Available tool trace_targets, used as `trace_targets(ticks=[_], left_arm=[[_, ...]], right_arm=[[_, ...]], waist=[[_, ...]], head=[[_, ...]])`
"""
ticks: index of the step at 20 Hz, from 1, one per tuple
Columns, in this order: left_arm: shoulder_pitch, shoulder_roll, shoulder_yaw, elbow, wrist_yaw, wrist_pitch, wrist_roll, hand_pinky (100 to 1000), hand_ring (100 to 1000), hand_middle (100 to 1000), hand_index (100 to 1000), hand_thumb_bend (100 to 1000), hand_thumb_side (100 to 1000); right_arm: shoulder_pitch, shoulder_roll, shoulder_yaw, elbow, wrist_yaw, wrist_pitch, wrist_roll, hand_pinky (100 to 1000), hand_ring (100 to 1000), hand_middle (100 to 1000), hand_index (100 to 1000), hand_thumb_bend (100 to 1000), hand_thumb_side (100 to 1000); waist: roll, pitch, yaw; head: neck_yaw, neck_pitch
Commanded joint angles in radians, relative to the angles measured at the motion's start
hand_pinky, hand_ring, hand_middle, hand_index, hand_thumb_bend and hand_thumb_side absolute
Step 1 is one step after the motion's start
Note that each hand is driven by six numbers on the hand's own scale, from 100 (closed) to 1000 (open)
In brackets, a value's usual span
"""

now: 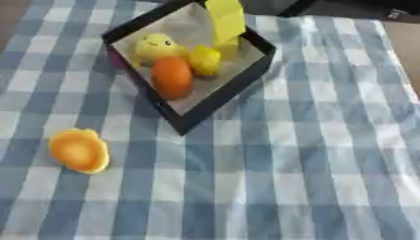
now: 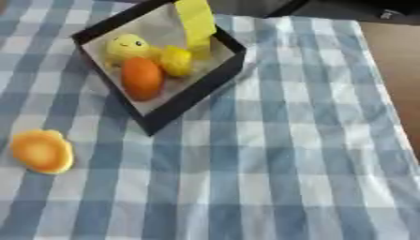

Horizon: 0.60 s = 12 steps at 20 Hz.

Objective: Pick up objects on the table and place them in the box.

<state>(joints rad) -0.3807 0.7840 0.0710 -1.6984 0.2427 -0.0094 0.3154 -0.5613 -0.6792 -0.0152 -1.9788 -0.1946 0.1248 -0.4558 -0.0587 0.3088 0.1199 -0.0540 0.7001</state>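
A black box (image 1: 220, 101) with a pale lining is seen standing askew on a blue-and-white checked tablecloth (image 1: 311, 154), one corner turned toward the camera. Four things are already held in it: a round yellow toy with a small face (image 2: 124, 46), an orange egg-shaped object (image 1: 171, 77) lying just beside it, a small lumpy yellow object (image 1: 205, 60) touching the orange one, and a tall yellow block (image 1: 226, 21) leaned against the far wall.

One thing is left on the cloth: an orange, shallow, cup-like object (image 1: 78, 150) with a wavy yellow rim, lying well apart from the box toward the robot's left and nearer the camera.

Neither robot hand is shown in either view, so how far the fingers are open, or whether anything is held, cannot be told.

The task is judged to be nearly finished, with the last pick not yet begun. The next move would call for a hand, probably the left as the nearer one, to be brought down over the orange object, the fingers closed round its rim, and the object carried over the near wall of the box into the free space at the near corner.
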Motion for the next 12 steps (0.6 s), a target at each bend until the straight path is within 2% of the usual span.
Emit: trace_targets(ticks=[1,3,5,7,8,9,12], left_arm=[[-0.022,0.115,-0.016,-0.055,-0.185,0.002,-0.178,809,785,836,897,798,508],[-0.035,0.169,-0.038,-0.084,-0.327,0.003,-0.332,835,803,845,900,792,494],[-0.045,0.214,-0.062,-0.105,-0.409,0.004,-0.452,845,812,852,903,787,488],[-0.052,0.248,-0.083,-0.115,-0.434,0.008,-0.526,852,817,857,909,791,479],[-0.053,0.260,-0.092,-0.116,-0.436,0.011,-0.551,853,820,858,910,790,472],[-0.053,0.273,-0.101,-0.116,-0.436,0.015,-0.573,857,822,861,912,787,460],[-0.054,0.299,-0.125,-0.113,-0.425,0.026,-0.634,864,827,864,915,785,417]], right_arm=[[0.016,-0.013,-0.025,-0.021,-0.043,-0.038,-0.025,845,797,736,822,199,460],[0.035,-0.006,-0.033,-0.021,-0.065,-0.059,-0.044,843,795,734,821,202,452],[0.058,0.007,-0.035,-0.021,-0.067,-0.063,-0.050,847,802,742,824,197,434],[0.084,0.023,-0.034,-0.021,-0.060,-0.048,-0.045,851,809,750,831,190,404],[0.095,0.030,-0.033,-0.021,-0.057,-0.037,-0.042,852,812,755,833,142,386],[0.104,0.034,-0.033,-0.021,-0.055,-0.027,-0.040,852,812,754,833,183,416],[0.128,0.042,-0.034,-0.021,-0.038,0.002,-0.038,851,812,755,835,231,414]], waist=[[0.022,-0.036,-0.002],[0.024,-0.037,-0.003],[0.028,-0.037,-0.003],[0.031,-0.038,-0.004],[0.032,-0.038,-0.005],[0.033,-0.037,-0.007],[0.035,-0.037,-0.010]], head=[[0.004,0.000],[0.008,0.004],[0.011,0.007],[0.015,0.006],[0.017,0.006],[0.019,0.005],[0.023,0.003]])
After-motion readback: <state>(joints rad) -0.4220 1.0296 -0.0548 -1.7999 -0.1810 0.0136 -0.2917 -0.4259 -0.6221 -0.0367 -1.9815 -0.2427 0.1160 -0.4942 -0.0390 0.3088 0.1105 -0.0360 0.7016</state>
